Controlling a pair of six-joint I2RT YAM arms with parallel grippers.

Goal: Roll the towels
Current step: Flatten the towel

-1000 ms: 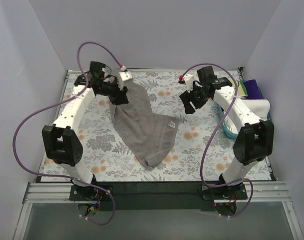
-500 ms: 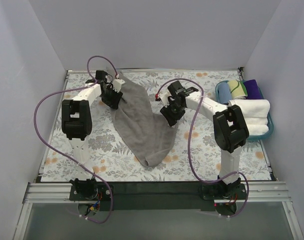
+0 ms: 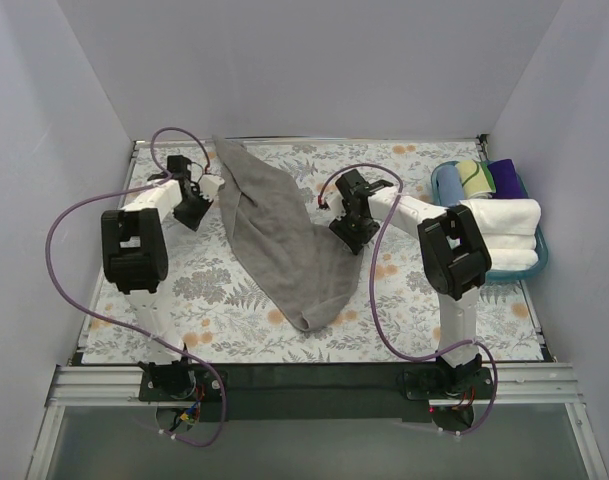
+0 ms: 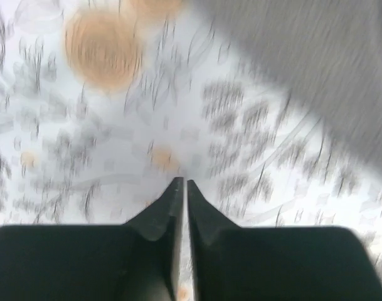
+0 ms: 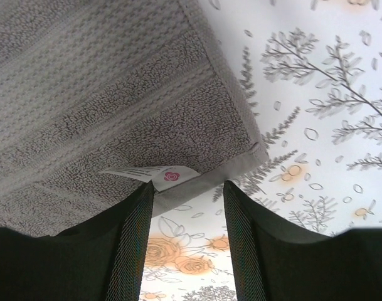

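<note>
Top view: the grey towel [image 3: 284, 240] lies slantwise on the bench [image 3: 414, 290], my left end effector [image 3: 194, 205] at its 10 o'clock and my right end effector [image 3: 350, 230] at its 3.
Left wrist: my left end effector [image 4: 181, 182] is clenched and empty, with the grey towel [image 4: 322, 56] at 1 o'clock.
Right wrist: my right end effector [image 5: 189, 185] is released, with the grey towel [image 5: 103, 94] corner at 12.

Grey towel [image 4: 316, 69] blurred, cut off top right — table covering [image 4: 84, 157] smeared too
</note>
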